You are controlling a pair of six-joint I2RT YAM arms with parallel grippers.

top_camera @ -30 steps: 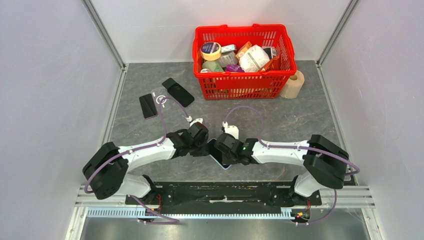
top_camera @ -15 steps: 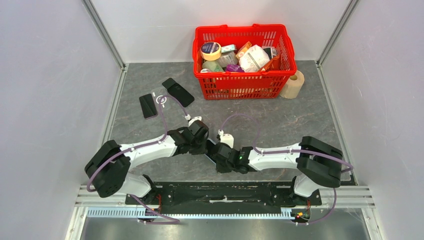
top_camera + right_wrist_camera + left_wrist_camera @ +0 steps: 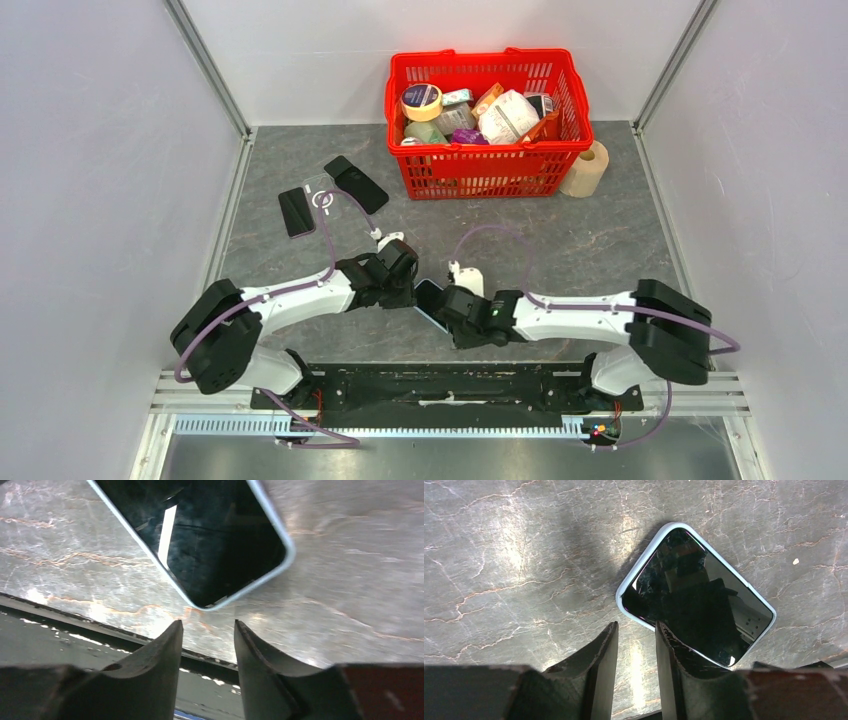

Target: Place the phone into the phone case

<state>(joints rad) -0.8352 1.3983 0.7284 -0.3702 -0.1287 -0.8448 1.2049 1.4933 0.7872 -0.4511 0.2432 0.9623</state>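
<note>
The phone (image 3: pixel 696 612) lies flat on the grey stone table (image 3: pixel 600 240), dark screen up, with the pale blue phone case (image 3: pixel 640 560) showing as a thin rim along every edge in view. It looks seated in the case, though in the left wrist view part of one edge is hidden behind a finger.

The left gripper (image 3: pixel 636 630) has its jaws a little apart with nothing between them. The phone sits just ahead of them and off to their right, its near edge close to the right fingertip but not touching it.

The right gripper (image 3: pixel 207 630) also has its jaws slightly apart and empty. One corner of the phone points at the gap between them and sits just ahead of the fingertips, with bare table between.

From above, the two grippers face each other across the phone, left gripper (image 3: pixel 400 280) on one side and right gripper (image 3: pixel 452 306) on the other.

Well beyond the jaws stands a red basket (image 3: pixel 480 178) filled with packets, with a pale roll (image 3: pixel 590 168) touching its right corner. Far beyond the left jaws lie two dark flat slabs (image 3: pixel 296 211), either phones or cases; I cannot tell which.
</note>
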